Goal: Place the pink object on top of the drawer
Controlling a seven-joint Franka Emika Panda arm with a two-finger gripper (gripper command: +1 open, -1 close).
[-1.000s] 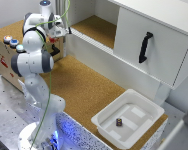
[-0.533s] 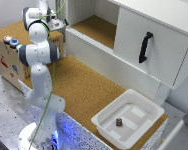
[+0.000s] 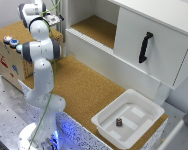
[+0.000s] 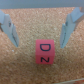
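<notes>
In the wrist view the pink object (image 4: 45,51) is a small pink cube with dark letters on its face. It lies on a cork-textured surface. My gripper (image 4: 39,30) is open above it, with one finger (image 4: 9,30) on each side, apart from the cube. In the exterior view my hand (image 3: 51,19) is over the cork top of the drawer (image 3: 14,57), a brown wooden box with round coloured buttons (image 3: 11,41) along its edge. The cube is hidden in that view.
A white cabinet with a black handle (image 3: 145,47) and an open cork-lined shelf (image 3: 96,27) stands at the back. A white tray (image 3: 144,107) holding a small dark cube (image 3: 119,121) sits at the exterior view's lower right on the cork floor (image 3: 89,90).
My arm has swung toward the exterior view's left and back, bringing the hand from beside the shelf to over the drawer's top.
</notes>
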